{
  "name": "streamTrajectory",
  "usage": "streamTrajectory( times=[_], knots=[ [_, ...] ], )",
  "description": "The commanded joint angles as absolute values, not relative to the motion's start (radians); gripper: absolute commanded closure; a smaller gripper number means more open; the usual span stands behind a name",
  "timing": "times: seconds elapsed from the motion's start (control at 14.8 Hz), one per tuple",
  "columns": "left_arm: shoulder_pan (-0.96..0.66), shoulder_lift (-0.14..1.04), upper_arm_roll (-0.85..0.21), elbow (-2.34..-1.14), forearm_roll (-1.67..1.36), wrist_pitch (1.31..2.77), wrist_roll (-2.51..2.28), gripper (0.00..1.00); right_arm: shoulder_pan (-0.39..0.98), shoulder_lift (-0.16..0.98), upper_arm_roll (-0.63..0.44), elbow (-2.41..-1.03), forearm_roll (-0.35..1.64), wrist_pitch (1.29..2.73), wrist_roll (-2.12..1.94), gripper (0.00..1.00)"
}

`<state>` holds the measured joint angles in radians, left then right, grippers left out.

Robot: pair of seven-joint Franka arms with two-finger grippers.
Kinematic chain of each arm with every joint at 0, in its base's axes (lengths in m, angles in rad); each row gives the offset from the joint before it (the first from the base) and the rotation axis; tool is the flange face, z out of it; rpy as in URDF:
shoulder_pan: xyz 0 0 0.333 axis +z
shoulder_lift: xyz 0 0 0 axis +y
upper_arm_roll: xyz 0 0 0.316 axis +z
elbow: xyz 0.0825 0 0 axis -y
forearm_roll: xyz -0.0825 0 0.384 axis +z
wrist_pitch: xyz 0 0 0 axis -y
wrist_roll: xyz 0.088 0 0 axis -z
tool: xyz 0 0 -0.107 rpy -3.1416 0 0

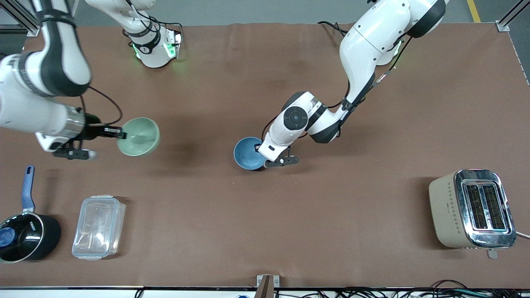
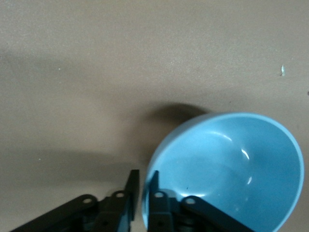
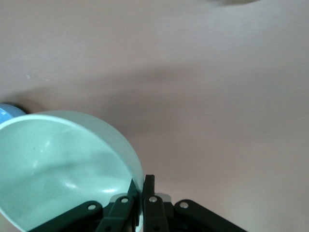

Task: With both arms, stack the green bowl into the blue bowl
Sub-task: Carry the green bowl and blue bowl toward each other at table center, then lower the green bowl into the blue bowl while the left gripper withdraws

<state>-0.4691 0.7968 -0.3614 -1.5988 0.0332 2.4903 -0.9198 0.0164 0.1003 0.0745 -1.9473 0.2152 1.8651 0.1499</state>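
Note:
My right gripper [image 1: 120, 133] is shut on the rim of the pale green bowl [image 1: 138, 136] and holds it tilted in the air over the table toward the right arm's end. In the right wrist view the gripper [image 3: 142, 186] pinches the green bowl's [image 3: 63, 164] rim. My left gripper [image 1: 261, 156] is opening around the rim of the sky-blue bowl [image 1: 247, 153] at the middle of the table. In the left wrist view the gripper [image 2: 144, 181] has one finger inside the blue bowl [image 2: 231, 169] and one outside. An edge of the blue bowl [image 3: 7, 112] shows in the right wrist view.
A black saucepan [image 1: 25, 236] with a blue handle and a clear plastic container [image 1: 98, 227] sit nearer the front camera at the right arm's end. A beige toaster [image 1: 472, 209] stands at the left arm's end. Brown table [image 1: 265, 227] lies between them.

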Motion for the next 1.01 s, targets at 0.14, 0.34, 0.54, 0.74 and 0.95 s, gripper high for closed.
streamTrajectory(
  times=[0.14, 0.34, 0.54, 0.74, 0.95],
  knots=[
    [-0.456, 0.753, -0.344, -1.562, 0.055, 2.481, -0.92, 0.0, 0.25, 0.135, 0.064, -1.974, 0.227, 2.023, 0.409, 1.0],
    [-0.359, 0.649, -0.348, -1.525, 0.145, 2.384, -0.896, 0.0, 0.371, 0.185, 0.064, -1.97, 0.232, 2.094, 0.529, 1.0],
    [-0.276, 0.553, -0.347, -1.482, 0.163, 2.225, -0.839, 0.0, 0.439, 0.259, 0.066, -1.965, 0.244, 2.192, 0.583, 1.0],
    [-0.195, 0.482, -0.347, -1.462, 0.163, 2.122, -0.714, 0.0, 0.475, 0.342, 0.064, -1.947, 0.365, 2.273, 0.584, 1.0],
    [-0.106, 0.413, -0.35, -1.462, 0.16, 2.021, -0.568, 0.0, 0.495, 0.406, 0.066, -1.941, 0.383, 2.362, 0.588, 1.0]
  ],
)
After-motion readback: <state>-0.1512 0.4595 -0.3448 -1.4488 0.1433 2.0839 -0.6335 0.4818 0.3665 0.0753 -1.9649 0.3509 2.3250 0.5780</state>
